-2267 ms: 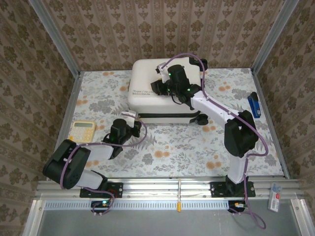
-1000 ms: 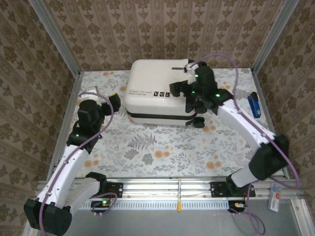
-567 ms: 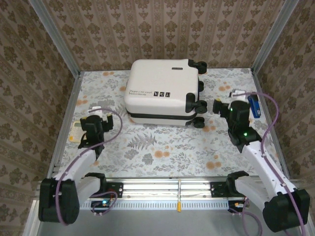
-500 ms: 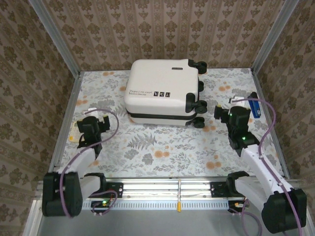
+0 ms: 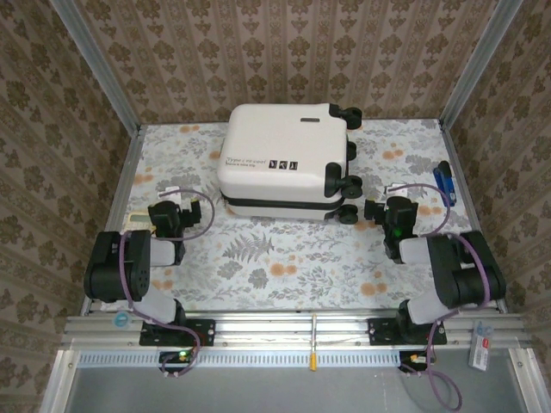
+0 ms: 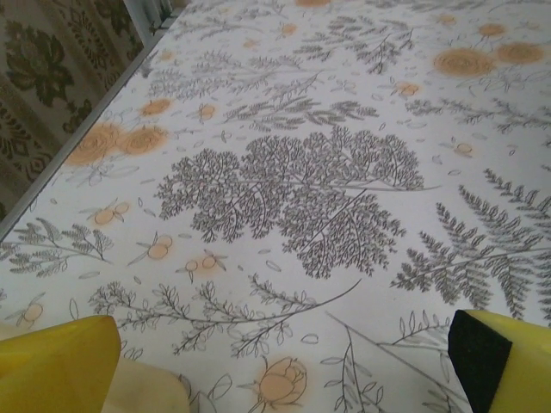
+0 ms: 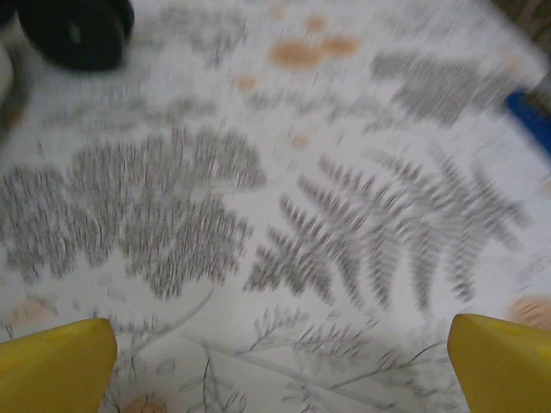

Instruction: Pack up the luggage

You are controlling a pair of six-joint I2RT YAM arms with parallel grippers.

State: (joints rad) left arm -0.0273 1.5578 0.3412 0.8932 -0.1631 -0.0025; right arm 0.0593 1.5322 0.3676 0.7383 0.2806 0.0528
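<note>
L fingers (image 6: 53, 366), R fingers (image 7: 504, 366) apart, luggage (image 5: 284, 159) shut

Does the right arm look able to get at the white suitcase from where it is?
Probably yes: the right gripper, open, lies close beside the luggage, near its wheels, and nothing stands between them.

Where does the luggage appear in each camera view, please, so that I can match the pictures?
Top external: the luggage lies closed, upper middle of the picture.
Right wrist: one of its black wheels sits at the top left corner.
Left wrist: faces floral cloth toward the patterned wall.
Shared landmark: the floral cloth.
</note>
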